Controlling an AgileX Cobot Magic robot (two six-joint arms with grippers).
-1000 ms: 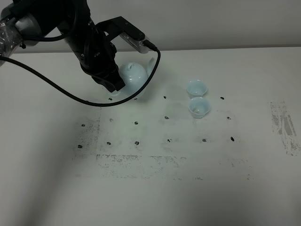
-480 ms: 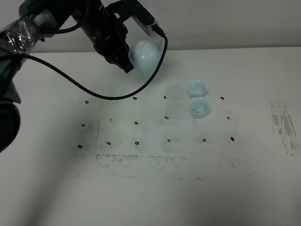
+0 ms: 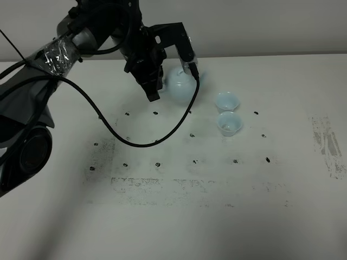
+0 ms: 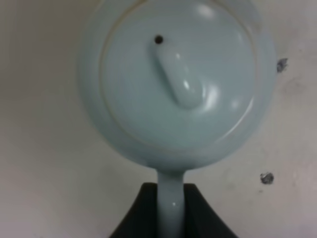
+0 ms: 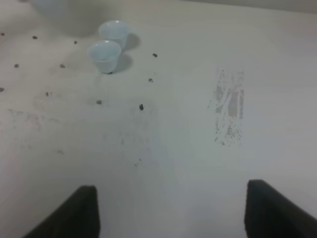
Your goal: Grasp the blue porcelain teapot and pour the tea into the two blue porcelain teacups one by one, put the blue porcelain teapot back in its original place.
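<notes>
The pale-blue teapot (image 3: 179,84) hangs in my left gripper (image 3: 164,81), just left of the two teacups. In the left wrist view I see its domed lid and knob (image 4: 176,79) from above. Its loop handle (image 4: 171,203) is clamped between the black fingers (image 4: 143,213). The far teacup (image 3: 226,101) and the near teacup (image 3: 229,123) stand upright side by side on the table; they also show in the right wrist view as the far cup (image 5: 114,32) and the near cup (image 5: 104,54). No tea shows. My right gripper (image 5: 173,213) is open, empty and well away from the cups.
The white table (image 3: 173,216) carries a grid of small black marks (image 3: 158,164) and scuffed grey patches (image 3: 328,143). A black cable (image 3: 108,122) loops down from the left arm over the table. A wall runs behind the table's far edge.
The left gripper already held the teapot above the table at the left, then carried it right, closer to the cups. The cups have not moved.
</notes>
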